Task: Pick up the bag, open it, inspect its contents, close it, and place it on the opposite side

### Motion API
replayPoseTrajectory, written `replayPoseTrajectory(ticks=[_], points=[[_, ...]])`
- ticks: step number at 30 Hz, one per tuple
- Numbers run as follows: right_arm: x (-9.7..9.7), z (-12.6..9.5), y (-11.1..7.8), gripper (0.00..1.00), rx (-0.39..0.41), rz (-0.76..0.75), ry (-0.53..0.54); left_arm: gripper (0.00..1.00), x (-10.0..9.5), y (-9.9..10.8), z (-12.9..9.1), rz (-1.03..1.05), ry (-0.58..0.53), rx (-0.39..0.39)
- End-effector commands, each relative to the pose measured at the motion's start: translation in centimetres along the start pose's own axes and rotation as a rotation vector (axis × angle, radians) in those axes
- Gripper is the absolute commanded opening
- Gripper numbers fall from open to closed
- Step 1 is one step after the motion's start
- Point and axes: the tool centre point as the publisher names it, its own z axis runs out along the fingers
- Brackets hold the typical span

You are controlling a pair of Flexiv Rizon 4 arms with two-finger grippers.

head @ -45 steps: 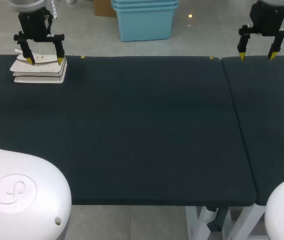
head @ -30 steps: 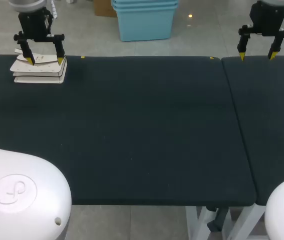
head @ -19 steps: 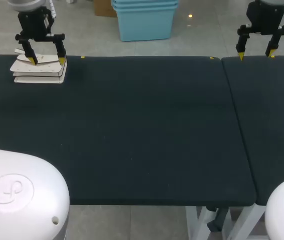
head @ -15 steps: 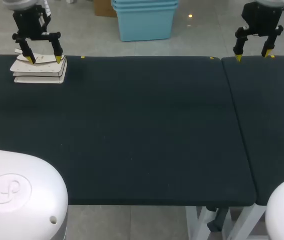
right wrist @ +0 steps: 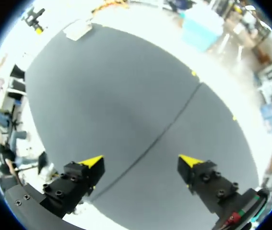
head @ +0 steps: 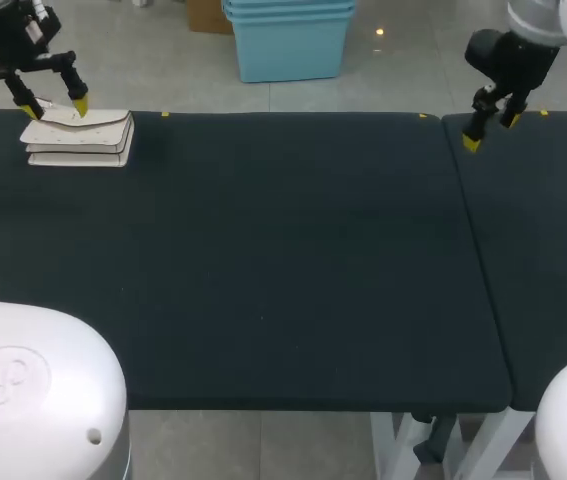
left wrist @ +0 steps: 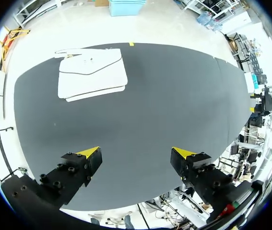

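Head view shows you the bag (head: 76, 138) lying flat at the far left corner of the table (head: 263, 260). It is white, its flap (head: 83, 121) is down, and nothing grips it. Your left gripper (head: 55, 107) hangs over the bag's far left edge with its fingers spread wide and empty. I judge it is placed there for the pick-up, which is not yet done. Your right gripper (head: 490, 130) hangs near the table's far edge, about over the seam (head: 478, 260) between the two table tops and well apart from the bag. It is also spread and holds nothing. That placing suits the task as I read it: the bag is to end on the right side, and a second gripper will be wanted to lift the flap.

Left wrist view shows you, larger than the head view does, the bag's top face with the curved outline of the flap. It also shows the bag lying ahead of the fingers and off to one side, not between them. From the head view alone you might think the yellow tips touch the bag; here they are plainly apart from it.

Right wrist view shows the seam running under that gripper, with the bag only a small pale shape at the far corner. Each view shows you both arms and the bag together.
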Motion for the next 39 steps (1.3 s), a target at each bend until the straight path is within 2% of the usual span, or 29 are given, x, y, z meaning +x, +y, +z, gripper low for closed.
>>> replayPoseTrajectory(ticks=[1, 7, 12, 18, 31, 35, 39], points=[[1.4, 1.5, -1.2, 1.00, -0.205, -0.097, -0.028, 1.00, -2.0, 0.0, 0.3, 0.017, 0.119, -0.001], [2.7, 3.4, -1.0, 1.00, -0.270, -0.228, 0.052, 1.00, -4.3, -0.2, 0.7, 0.044, 0.148, -0.010], [4.0, 4.1, -0.3, 1.00, -0.324, -0.332, 0.131, 1.00, -5.9, -0.3, 0.7, 0.060, 0.170, 0.001], [5.7, 5.0, 0.3, 1.00, -0.340, -0.432, 0.192, 1.00, -7.3, -0.4, 0.7, 0.061, 0.187, 0.000], [5.7, 5.0, 0.3, 1.00, -0.340, -0.432, 0.192, 1.00, -10.2, -0.8, 0.8, 0.000, 0.217, 0.009], [7.0, 6.5, 1.6, 1.00, -0.408, -0.555, 0.236, 1.00, -11.3, -1.4, 1.2, -0.001, 0.235, 0.010], [8.1, 8.1, 2.3, 1.00, -0.424, -0.617, 0.263, 1.00, -13.0, -2.0, 1.6, 0.004, 0.263, 0.015]])
